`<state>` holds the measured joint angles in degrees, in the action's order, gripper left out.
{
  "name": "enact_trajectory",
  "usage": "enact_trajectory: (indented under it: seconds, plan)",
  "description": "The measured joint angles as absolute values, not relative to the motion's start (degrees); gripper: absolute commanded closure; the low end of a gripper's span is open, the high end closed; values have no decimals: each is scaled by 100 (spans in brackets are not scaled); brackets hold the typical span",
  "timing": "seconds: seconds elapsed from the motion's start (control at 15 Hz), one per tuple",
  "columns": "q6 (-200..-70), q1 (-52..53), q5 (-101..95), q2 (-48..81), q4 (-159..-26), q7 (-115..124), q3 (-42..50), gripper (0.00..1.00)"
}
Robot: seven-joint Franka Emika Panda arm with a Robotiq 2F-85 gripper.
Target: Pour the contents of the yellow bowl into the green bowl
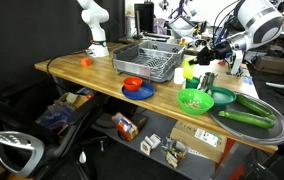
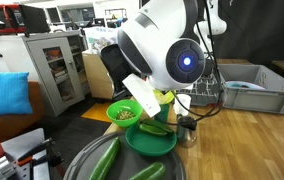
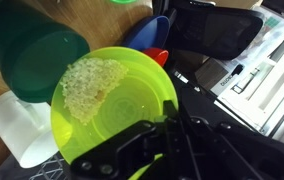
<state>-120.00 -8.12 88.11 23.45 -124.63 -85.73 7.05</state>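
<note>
The yellow bowl fills the wrist view, where it looks yellow-green. My gripper is shut on its near rim. Pale crumbly contents lie against the bowl's left inner wall. In an exterior view the gripper holds the yellow bowl tilted just behind the green bowl, which rests on the table. In an exterior view the green bowl has brownish bits inside, and only an edge of the yellow bowl shows behind my arm.
A teal-green bowl sits beside the green one, by a metal tray with cucumbers. A red bowl on a blue plate and a grey dish rack stand further along. A white container lies below.
</note>
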Motion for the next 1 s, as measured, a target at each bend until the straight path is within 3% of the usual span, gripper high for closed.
enact_trajectory:
  seconds: [1.0]
  plan:
    - [-11642, -841, 9197, 2472, -12486, -9052, 844, 99]
